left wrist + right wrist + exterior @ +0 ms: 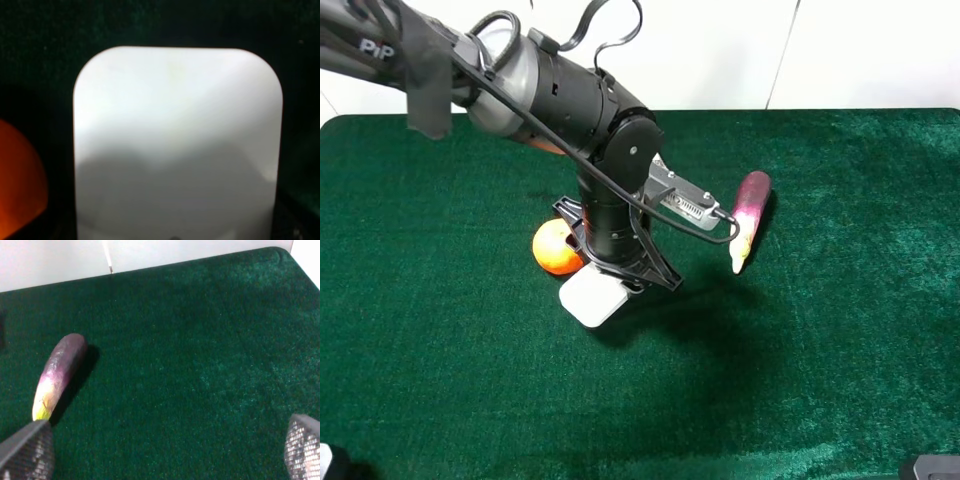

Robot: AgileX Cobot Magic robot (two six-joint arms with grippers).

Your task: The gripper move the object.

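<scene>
Right under the left wrist lens sat the white block (pixel 175 145), filling most of that view, flat, plain and round-cornered, with a soft shadow across its near half. I read the left claw (pixel 618 276) as closed on the block's near end. The block lay square in line with the claw. From the high camera its free end stuck out from under the black fingers, while the fingertips themselves were hidden beneath the arm. I could not tell whether the block rested on the green cloth (pixel 840 350) or hung just clear of it.

Just beside the claw, close against the block's long side, was the orange (pixel 20 180), partly tucked behind the arm's black body in the high view.

Farther off, on the opposite side of the left claw from the orange and clearly apart from it, the eggplant (pixel 748 215) lay on the cloth. Its purple end pointed away and its pale yellowish tip pointed toward the near edge of the table.

My right claw (pixel 165 452) stood well apart from all this, spread wide with only cloth between its two textured fingers (pixel 25 452). The eggplant lay ahead of it, nearer one finger than the other, tip toward the claw.

Beyond the cloth's far edge was the white wall (pixel 820 50).
</scene>
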